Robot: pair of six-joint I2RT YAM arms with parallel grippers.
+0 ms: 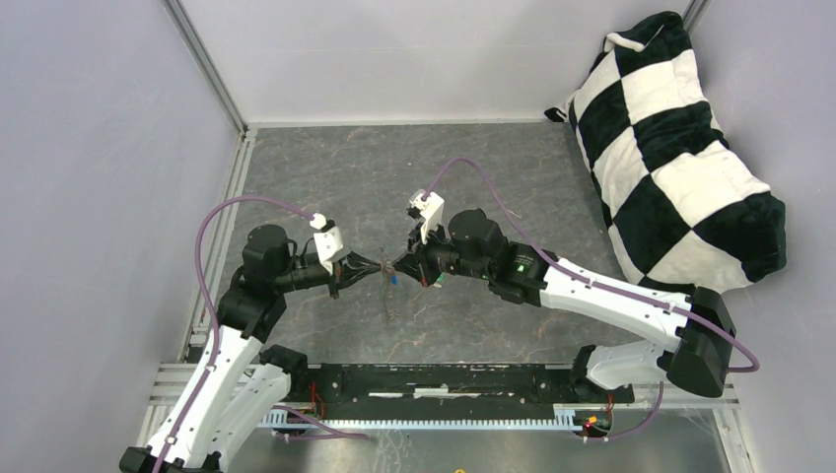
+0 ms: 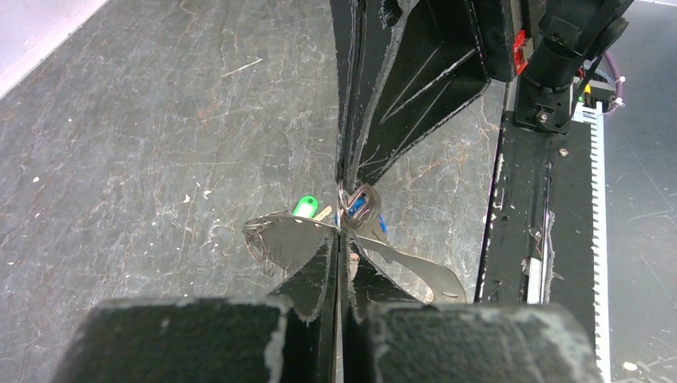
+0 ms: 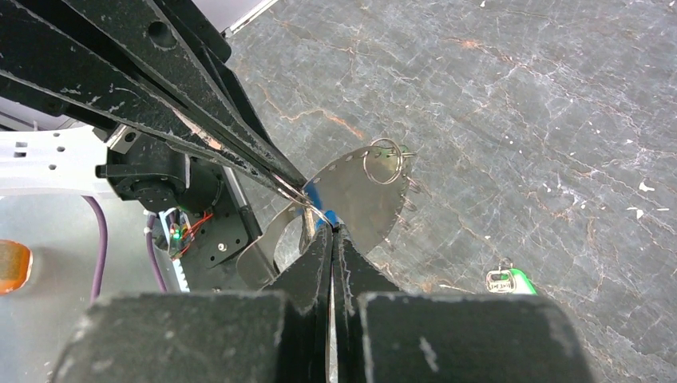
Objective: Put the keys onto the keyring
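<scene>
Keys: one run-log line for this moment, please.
left gripper shut | right gripper shut | blue key, keyring between grippers | green key on table

Bright, even overhead light; blurred near fingers (image 2: 311, 319), soft shadows

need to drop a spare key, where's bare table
Crowded mid-table: left gripper and right gripper meet at the blue key, green key beside. Checkered pillow fills the right. Bare table lies between the grippers and the back wall, and between them and the near rail.
</scene>
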